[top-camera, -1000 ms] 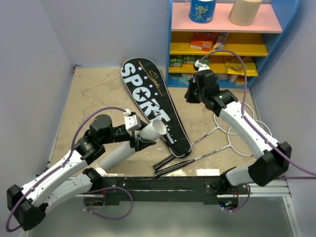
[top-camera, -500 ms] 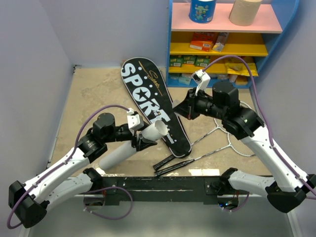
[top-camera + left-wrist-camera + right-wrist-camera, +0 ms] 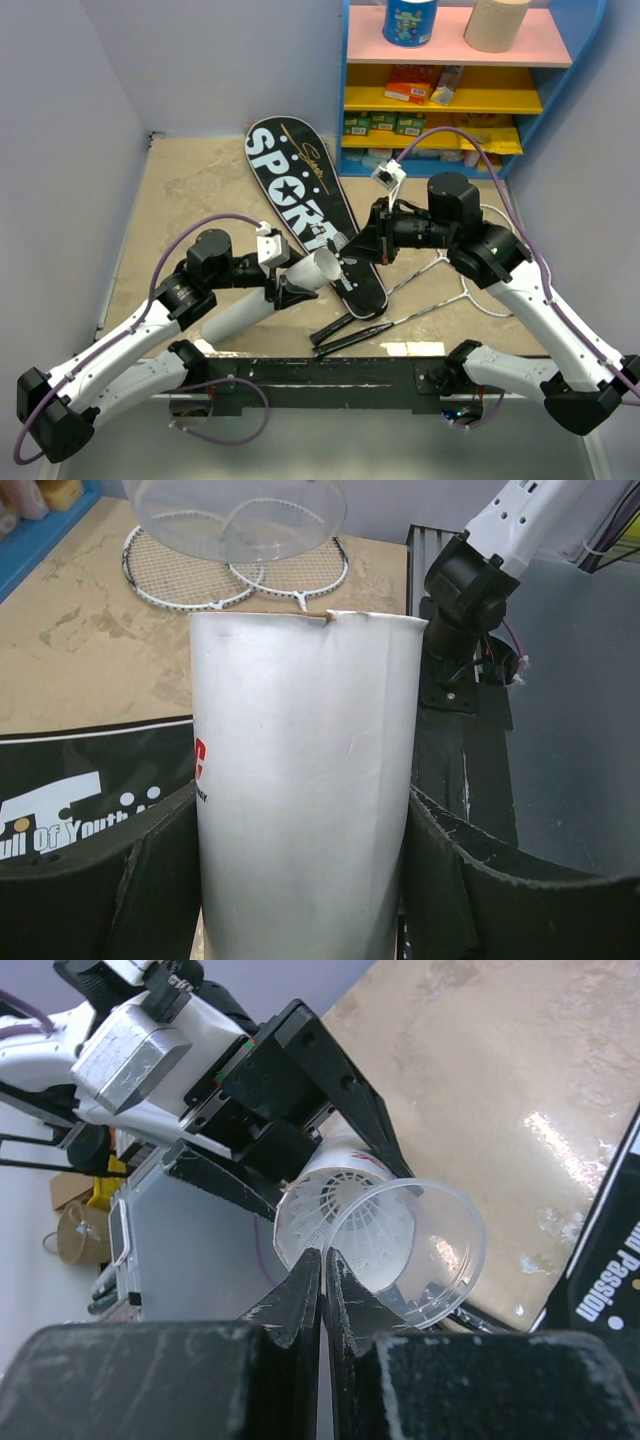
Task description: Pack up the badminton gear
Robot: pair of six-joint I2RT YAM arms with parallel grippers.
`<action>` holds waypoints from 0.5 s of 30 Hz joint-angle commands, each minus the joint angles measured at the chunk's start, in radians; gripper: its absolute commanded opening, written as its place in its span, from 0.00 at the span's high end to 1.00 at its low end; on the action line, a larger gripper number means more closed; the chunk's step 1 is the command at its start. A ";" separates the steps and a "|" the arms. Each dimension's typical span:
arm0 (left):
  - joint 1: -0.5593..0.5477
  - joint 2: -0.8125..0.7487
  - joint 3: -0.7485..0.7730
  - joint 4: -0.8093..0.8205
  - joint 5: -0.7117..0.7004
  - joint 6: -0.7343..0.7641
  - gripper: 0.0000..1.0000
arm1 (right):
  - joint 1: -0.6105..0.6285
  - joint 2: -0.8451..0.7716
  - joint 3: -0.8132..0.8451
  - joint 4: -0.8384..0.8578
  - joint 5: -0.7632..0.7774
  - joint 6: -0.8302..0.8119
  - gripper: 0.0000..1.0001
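Cap vs. tube mouth, close but not seated

Left gripper clamps the tube, jaws wide around it. Top view: tube axis runs 8 to 2 o'clock, mouth at the 2 end, shuttlecock inside. Right gripper, jaws narrow, pinches the clear cap by its rim. The mouth sits just beside the cap at 8 o'clock, so the right arm likely pushes along that axis.

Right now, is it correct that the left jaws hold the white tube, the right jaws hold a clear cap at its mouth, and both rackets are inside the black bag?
Not quite: both rackets lie on the table beside the black bag, not inside it, as the top external view shows. The tube and cap are as you say.
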 commanded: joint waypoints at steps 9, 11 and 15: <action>-0.003 -0.015 0.043 0.067 0.044 -0.008 0.94 | 0.053 -0.045 -0.076 0.158 -0.094 0.082 0.94; -0.004 -0.015 0.043 0.067 0.044 -0.009 0.94 | 0.066 -0.042 -0.085 0.170 -0.082 0.092 0.94; -0.004 -0.015 0.043 0.066 0.044 -0.008 0.94 | 0.111 -0.027 -0.094 0.199 -0.067 0.106 0.95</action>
